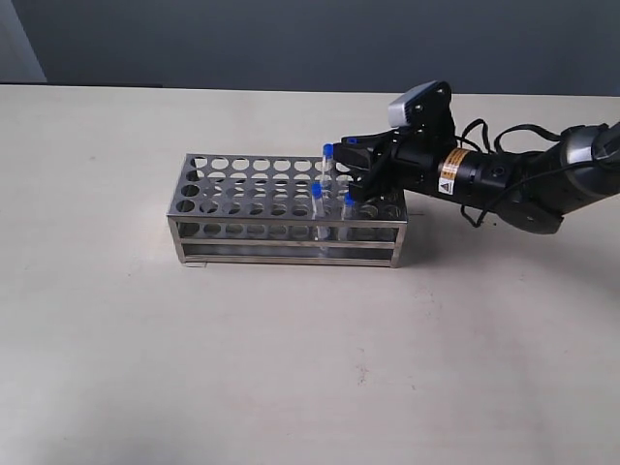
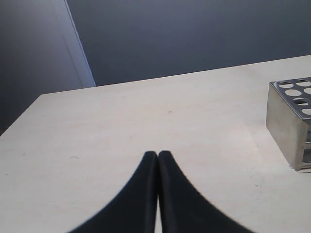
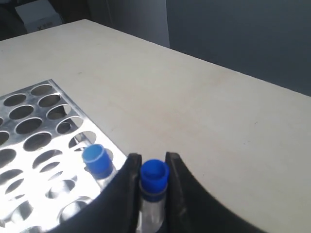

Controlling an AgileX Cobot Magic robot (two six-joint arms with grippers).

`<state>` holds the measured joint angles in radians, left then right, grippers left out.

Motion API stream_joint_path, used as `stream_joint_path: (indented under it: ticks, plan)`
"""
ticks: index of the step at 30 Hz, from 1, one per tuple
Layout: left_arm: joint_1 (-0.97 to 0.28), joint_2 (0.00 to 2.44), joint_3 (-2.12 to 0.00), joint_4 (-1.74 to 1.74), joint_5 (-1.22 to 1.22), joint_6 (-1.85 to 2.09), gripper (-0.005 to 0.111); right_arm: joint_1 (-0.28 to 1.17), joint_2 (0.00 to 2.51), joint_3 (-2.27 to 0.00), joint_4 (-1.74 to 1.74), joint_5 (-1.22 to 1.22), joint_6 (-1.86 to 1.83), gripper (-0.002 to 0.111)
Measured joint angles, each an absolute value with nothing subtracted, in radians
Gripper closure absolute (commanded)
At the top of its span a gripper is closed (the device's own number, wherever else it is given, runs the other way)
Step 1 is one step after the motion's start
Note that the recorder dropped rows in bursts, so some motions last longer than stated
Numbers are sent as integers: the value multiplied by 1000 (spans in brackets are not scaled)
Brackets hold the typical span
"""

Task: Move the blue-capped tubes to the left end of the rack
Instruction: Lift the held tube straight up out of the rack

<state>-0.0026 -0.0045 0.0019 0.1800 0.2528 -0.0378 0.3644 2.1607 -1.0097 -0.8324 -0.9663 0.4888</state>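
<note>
Pale beige table (image 1: 291,368), dark grey wall (image 1: 291,39) behind; right gripper (image 3: 153,162) pinches one blue-capped tube (image 3: 154,180) at the right end of the rack (image 1: 281,256), left gripper (image 2: 158,156) closed, empty

Pale beige table (image 1: 291,368), matte and lightly speckled, running back to a straight far edge. Behind it a dark blue-grey wall (image 1: 291,39), with a paler panel (image 1: 17,44) at the exterior view's far left. Soft, even light, casting only faint shadows on the table.
</note>
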Motion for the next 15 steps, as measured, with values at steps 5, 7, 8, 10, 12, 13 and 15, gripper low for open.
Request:
stream_joint_path:
  ticks: [5, 7, 8, 10, 12, 13, 15]
  plan:
    - [-3, -4, 2, 180, 253, -38, 106, 364, 2076, -1010, -847, -921, 489, 108]
    - [-3, -4, 2, 180, 253, -38, 106, 364, 2032, -1010, -858, -904, 489, 108]
    - [-3, -4, 2, 180, 253, -38, 106, 364, 2007, -1010, -860, -895, 491, 108]
    - [-3, -4, 2, 180, 253, -38, 106, 364, 1962, -1010, -862, -879, 491, 108]
    - [-3, -4, 2, 180, 253, -38, 106, 364, 1919, -1019, -860, -870, 493, 108]
    - [-3, -4, 2, 180, 253, -38, 106, 366, 1904, -1026, -860, -865, 496, 108]
    - [-3, -4, 2, 180, 253, -38, 106, 378, 1877, -1050, -860, -846, 516, 108]
